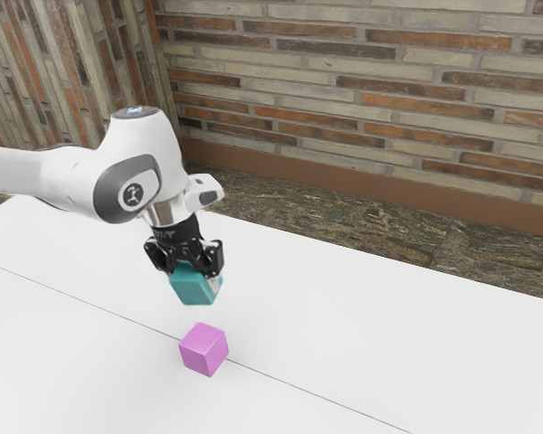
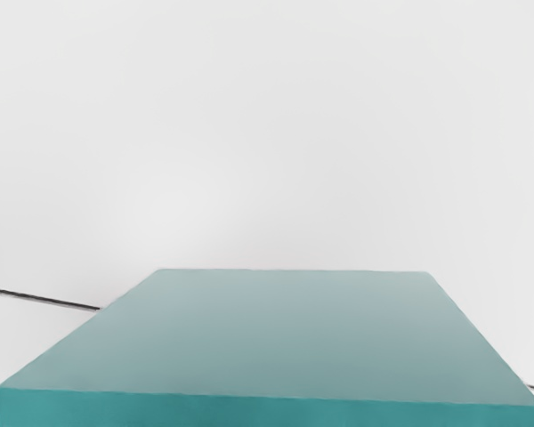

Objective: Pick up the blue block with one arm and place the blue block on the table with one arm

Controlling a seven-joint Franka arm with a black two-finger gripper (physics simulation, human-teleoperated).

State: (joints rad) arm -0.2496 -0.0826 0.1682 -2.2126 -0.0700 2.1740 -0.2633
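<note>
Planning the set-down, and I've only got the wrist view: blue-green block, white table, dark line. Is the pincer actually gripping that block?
Observer: Looks so: in the exterior view the block sits between the fingers of the pincer.

Operator: Any other block around?

Observer: Yes, a pink block resting on the table.

Operator: Noted, I'll set down well away from it. What's beyond the table?

Observer: A brick wall, past a strip of dark floor.
</note>
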